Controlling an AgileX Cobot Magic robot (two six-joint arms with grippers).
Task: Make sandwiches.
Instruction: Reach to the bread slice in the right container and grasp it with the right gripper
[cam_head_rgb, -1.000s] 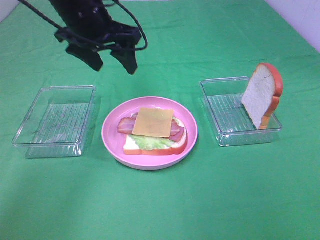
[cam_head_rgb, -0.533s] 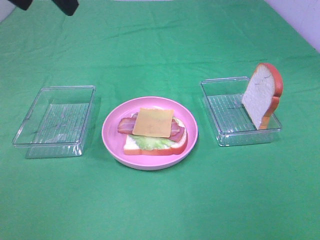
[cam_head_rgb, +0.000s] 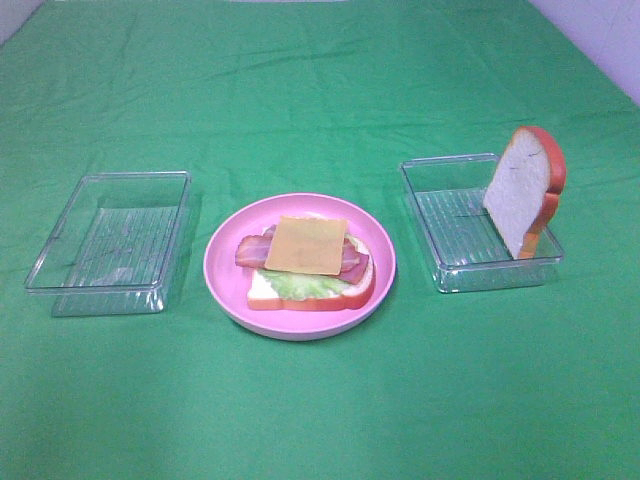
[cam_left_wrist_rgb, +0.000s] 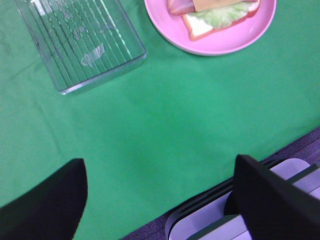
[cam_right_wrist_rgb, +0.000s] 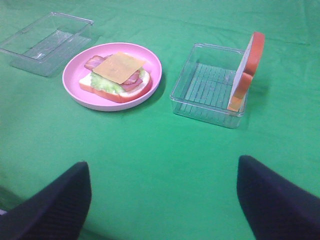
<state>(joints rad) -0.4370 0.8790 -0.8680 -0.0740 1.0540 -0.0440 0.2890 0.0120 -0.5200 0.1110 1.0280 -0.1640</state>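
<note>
An open sandwich stack (cam_head_rgb: 306, 262) lies on the round pink plate (cam_head_rgb: 222, 270): a bread slice at the bottom, then green lettuce (cam_head_rgb: 300, 286), bacon strips (cam_head_rgb: 250, 250) and a yellow cheese square (cam_head_rgb: 306, 244) on top. A second bread slice (cam_head_rgb: 522, 190) leans upright against the far right wall of the right clear container (cam_head_rgb: 450, 230). Neither gripper shows in the exterior view. My left gripper (cam_left_wrist_rgb: 160, 200) is open and empty, near the table's front edge, away from the plate (cam_left_wrist_rgb: 225, 42). My right gripper (cam_right_wrist_rgb: 162, 200) is open and empty, well short of the stack (cam_right_wrist_rgb: 117, 75) and the leaning slice (cam_right_wrist_rgb: 247, 70).
An empty clear container (cam_head_rgb: 110, 240) stands left of the plate; it also shows in the left wrist view (cam_left_wrist_rgb: 80, 40) and the right wrist view (cam_right_wrist_rgb: 45, 40). Green cloth covers the table. The robot's base (cam_left_wrist_rgb: 200, 220) shows past the table edge.
The left arm, which hung over the far left of the table, has drawn back out of the exterior view. The sandwich stack and the leaning slice have not moved.
</note>
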